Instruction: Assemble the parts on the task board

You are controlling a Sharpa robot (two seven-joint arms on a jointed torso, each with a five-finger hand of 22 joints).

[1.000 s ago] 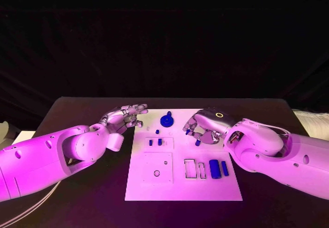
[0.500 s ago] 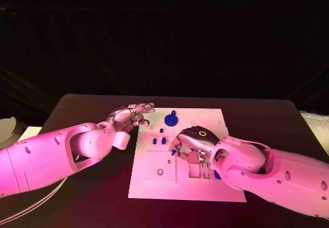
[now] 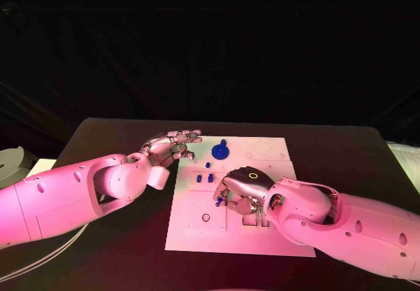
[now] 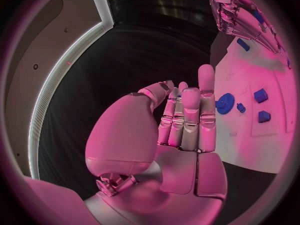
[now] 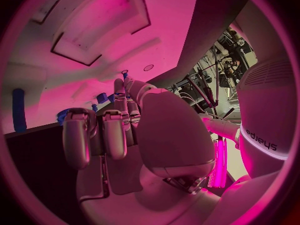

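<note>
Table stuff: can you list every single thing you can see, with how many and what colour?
table: one, black, under everything.
board: one, white, middle of the table.
gear: one, blue, at the board's far end.
small parts: a few, blue, on the board's left side, beyond the right hand.
held part: one, blue, at the right hand's fingertips; whether it is gripped is hard to tell.
left hand: silver, fingers apart, holding nothing, at the board's far left corner.
right hand: silver, over the board's middle.
arms: two, white.
</note>
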